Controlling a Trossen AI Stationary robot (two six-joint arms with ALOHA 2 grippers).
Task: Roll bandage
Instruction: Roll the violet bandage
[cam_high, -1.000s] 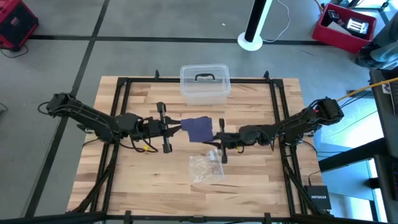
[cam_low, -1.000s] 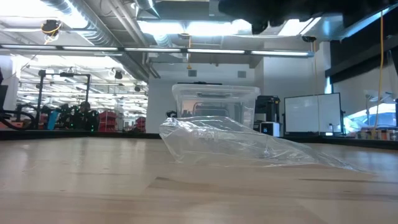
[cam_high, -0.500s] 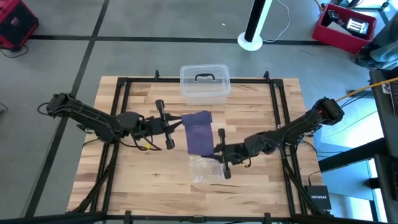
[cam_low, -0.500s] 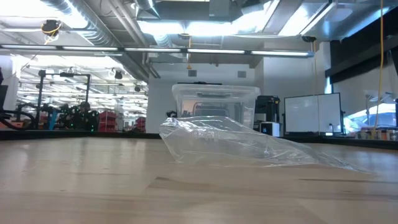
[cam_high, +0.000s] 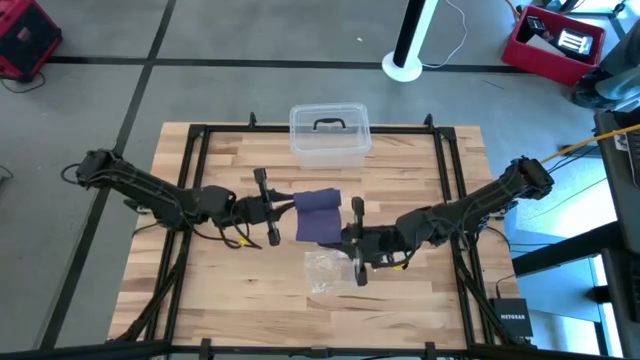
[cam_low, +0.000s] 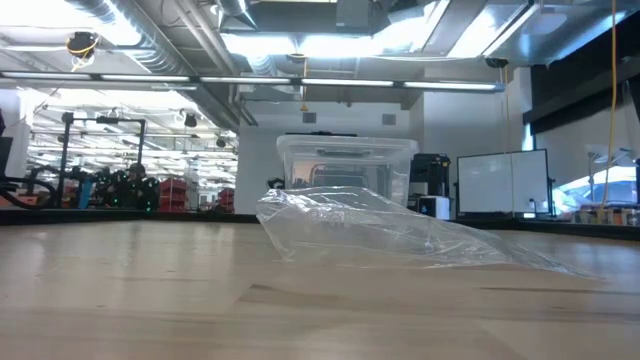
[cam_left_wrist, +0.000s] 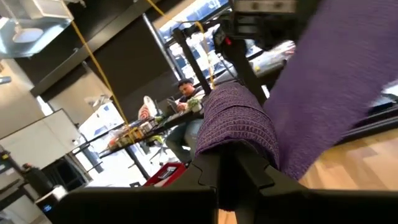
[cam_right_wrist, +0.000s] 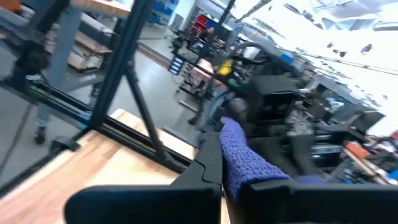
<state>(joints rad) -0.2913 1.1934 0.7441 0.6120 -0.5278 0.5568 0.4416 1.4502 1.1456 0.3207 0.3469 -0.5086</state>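
On the near part of the wooden table (cam_high: 220, 300) lies a clear crinkly bag (cam_high: 332, 271), seen in the low view as a crumpled sheet (cam_low: 370, 235) resting flat on the boards. Just behind it, over the middle of the table, the bandage (cam_high: 319, 215) hangs as a dark purple strip stretched between the two arms, raised off the wood. The right pincer (cam_high: 347, 236) is pressed together, pinching the near end of the bandage; its wrist view shows purple cloth bunched between its fingers (cam_right_wrist: 214, 167). The left pincer (cam_high: 283, 206) is likewise pressed together on the far end, the cloth (cam_left_wrist: 239, 124) folded over its fingers (cam_left_wrist: 208, 174). Farthest off, at the back edge of the table, stands a clear box (cam_high: 330, 135) with a black handle (cam_high: 329, 124).
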